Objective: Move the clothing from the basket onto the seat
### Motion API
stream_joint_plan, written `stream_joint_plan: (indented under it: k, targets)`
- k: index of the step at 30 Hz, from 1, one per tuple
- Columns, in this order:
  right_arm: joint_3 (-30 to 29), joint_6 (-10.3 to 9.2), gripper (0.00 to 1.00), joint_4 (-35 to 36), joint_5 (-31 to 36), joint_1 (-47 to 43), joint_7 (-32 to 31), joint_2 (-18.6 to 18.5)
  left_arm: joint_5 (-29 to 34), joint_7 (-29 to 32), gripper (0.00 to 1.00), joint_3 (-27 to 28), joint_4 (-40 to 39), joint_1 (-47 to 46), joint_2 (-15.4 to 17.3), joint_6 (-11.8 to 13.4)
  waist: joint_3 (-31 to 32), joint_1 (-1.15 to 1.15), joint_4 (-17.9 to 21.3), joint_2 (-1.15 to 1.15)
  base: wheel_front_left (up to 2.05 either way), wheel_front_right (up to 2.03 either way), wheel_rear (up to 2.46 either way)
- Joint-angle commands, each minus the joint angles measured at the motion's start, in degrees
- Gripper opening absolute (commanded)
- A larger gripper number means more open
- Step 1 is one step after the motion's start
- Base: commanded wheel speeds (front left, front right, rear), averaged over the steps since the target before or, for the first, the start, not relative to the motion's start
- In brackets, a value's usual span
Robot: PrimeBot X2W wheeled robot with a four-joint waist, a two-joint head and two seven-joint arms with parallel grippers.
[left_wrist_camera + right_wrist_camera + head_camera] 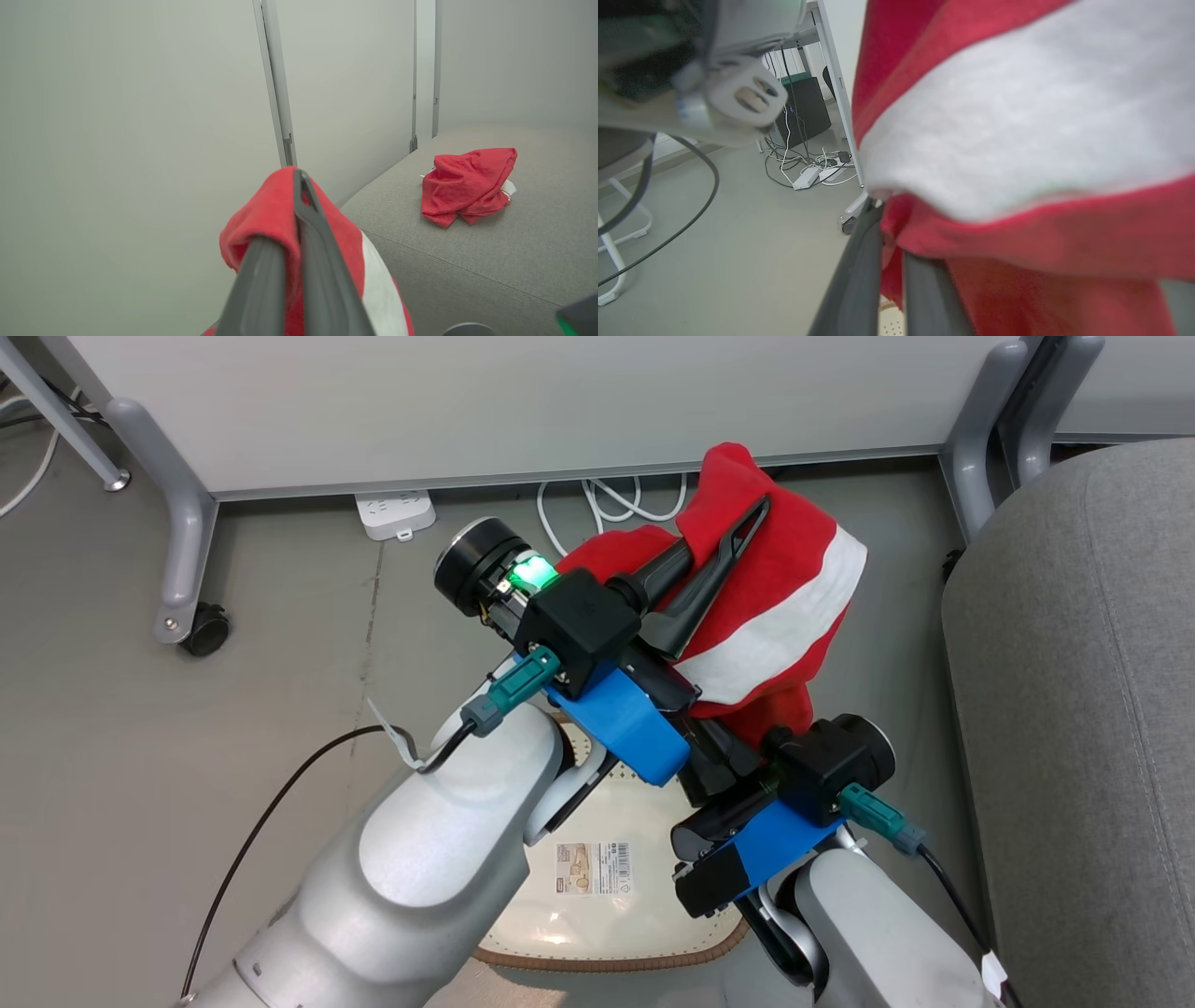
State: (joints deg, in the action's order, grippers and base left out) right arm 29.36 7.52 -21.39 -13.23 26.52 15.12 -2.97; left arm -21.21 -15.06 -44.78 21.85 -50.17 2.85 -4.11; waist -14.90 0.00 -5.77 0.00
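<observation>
Red clothing (775, 616): we pinch it in left end effector (297, 182) and right end effector (893, 247); seat (1074, 709) lies rightward, nearer the latter.

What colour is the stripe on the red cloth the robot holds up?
White: a wide stripe across the red clothing. The head view shows it best.

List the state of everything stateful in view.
Red fabric garment with white stripe: held up in the air, draped.
Left gripper: shut on that striped garment.
Right gripper: shut on its lower part.
Crumpled red fabric garment: lying on grey woven-fabric sofa.
Oval cream-white plastic basket: visible floor bare but for a paper label.
</observation>
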Motion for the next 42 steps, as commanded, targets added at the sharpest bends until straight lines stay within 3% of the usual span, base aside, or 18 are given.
stream_joint_plan:
  k: [1, 26, 27, 28, 29, 42]
  targets:
    - [-0.16, -0.06, 0.0, 0.21, -0.24, -0.26, 0.04, 0.15, -0.27, -0.17, 0.0, -0.04, 0.04, -0.61, 0.1, 0.43, 0.04, 0.0, 0.05, 0.0, 0.0, 0.0, 0.0]
    - [0.01, -0.06, 0.0, -0.76, -0.44, -1.04, 0.04, 0.15, -0.62, -0.17, 0.0, -0.27, 0.96, 0.42, 0.09, 0.12, 1.03, 0.0, 0.52, 0.0, 0.0, 0.0, 0.0]
    - [0.03, -0.06, 0.0, -0.79, -0.41, -1.06, 0.04, 0.15, -0.7, -0.17, 0.16, -0.23, 1.05, 0.41, 0.09, 0.18, 1.04, 0.0, 0.52, 0.0, 0.0, 0.0, 0.0]
    - [0.02, -0.06, 0.0, -0.8, -0.39, -1.05, 0.04, 0.15, -0.68, -0.17, 0.91, -0.17, 1.15, 0.36, 0.09, 0.27, 1.02, 0.0, 0.52, 0.0, 0.0, 0.0, 0.0]
    - [0.01, -0.06, 0.0, -0.82, -0.36, -1.03, 0.04, 0.15, -0.39, -0.17, 1.0, -0.15, 1.09, 0.21, 0.09, 0.42, 0.99, 0.0, 0.52, 0.0, 0.0, 0.0, 0.0]
    - [0.07, -0.06, 0.0, -0.61, -0.54, -0.47, 0.04, 0.16, -0.09, -0.17, 1.0, -0.19, 2.44, 0.19, 0.1, 0.36, 0.5, 0.0, 0.81, 0.0, 0.0, 0.0, 0.0]
